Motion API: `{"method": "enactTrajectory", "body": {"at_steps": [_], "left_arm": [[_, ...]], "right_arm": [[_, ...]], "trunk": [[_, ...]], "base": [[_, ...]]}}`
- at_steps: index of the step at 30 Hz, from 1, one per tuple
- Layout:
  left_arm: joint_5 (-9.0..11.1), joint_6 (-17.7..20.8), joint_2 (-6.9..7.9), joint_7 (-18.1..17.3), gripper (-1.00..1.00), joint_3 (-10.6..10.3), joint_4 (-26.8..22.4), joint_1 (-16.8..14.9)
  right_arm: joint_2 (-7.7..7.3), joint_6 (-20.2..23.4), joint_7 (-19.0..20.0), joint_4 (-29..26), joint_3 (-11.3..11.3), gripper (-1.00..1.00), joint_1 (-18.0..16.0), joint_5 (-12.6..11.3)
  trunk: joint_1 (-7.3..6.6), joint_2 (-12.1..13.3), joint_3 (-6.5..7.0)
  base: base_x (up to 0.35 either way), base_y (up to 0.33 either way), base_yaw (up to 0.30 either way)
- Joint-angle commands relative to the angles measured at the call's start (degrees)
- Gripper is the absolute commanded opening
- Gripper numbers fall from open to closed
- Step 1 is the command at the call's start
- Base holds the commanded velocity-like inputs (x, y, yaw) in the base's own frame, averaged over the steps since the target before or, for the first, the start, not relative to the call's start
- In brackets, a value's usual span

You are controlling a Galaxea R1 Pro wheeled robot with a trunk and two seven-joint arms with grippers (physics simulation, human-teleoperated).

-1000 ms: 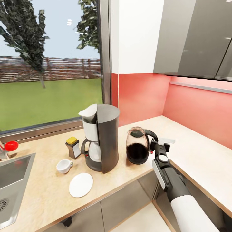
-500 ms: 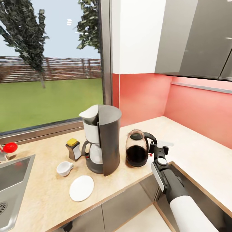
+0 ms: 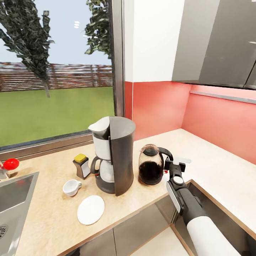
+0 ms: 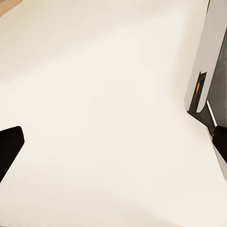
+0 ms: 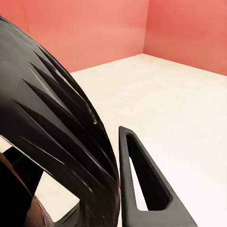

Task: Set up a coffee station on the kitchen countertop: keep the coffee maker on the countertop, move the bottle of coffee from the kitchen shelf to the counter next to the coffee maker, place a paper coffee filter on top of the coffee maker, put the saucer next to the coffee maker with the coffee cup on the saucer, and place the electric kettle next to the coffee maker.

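Electric kettle: sitting on the kitchen countertop, just beside the coffee maker.
Right gripper: clamping the kettle's black handle.
Left gripper: fingers spread, holding nothing.
Risk: releasing while tilted is tipping the kettle; nudging risks knocking the coffee maker.

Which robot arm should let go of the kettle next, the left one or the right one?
The right one, I think. The right gripper is at the electric kettle's black handle, which stands beside the coffee maker on the kitchen countertop. The left wrist view shows no kettle nearby.
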Motion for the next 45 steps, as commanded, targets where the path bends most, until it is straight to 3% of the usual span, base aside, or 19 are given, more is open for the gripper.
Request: {"method": "enactTrajectory", "body": {"at_steps": [1, 32, 33, 45], "left_arm": [[0.1, -0.1, -0.01, 0.0, 1.00, 0.3, -0.1, 0.0], [0.1, -0.1, -0.01, 0.1, 1.00, 0.3, -0.1, 0.0], [0.1, -0.1, -0.01, 0.1, 1.00, 0.3, -0.1, 0.0], [0.1, -0.1, -0.01, 0.1, 1.00, 0.3, -0.1, 0.0]], "right_arm": [[-0.02, 0.2, -0.4, 0.5, 0.2, -1.00, 0.0, -0.5], [0.15, -2.5, -0.3, 6.7, 0.3, -1.00, 0.0, -0.7], [0.16, -2.5, -0.3, 6.7, 0.3, 1.00, 0.0, -0.7], [0.17, -2.6, -0.2, 6.7, 0.3, 1.00, 0.0, -0.7]], "trunk": [[0.05, -0.1, -0.12], [0.05, -0.1, -0.12], [0.05, -0.1, -0.12], [0.05, -0.1, -0.12]], "base": [[0.006, 0.001, 0.000], [0.020, 0.019, 0.000], [0.000, 0.000, 0.000], [-0.017, 0.000, 0.000]]}}
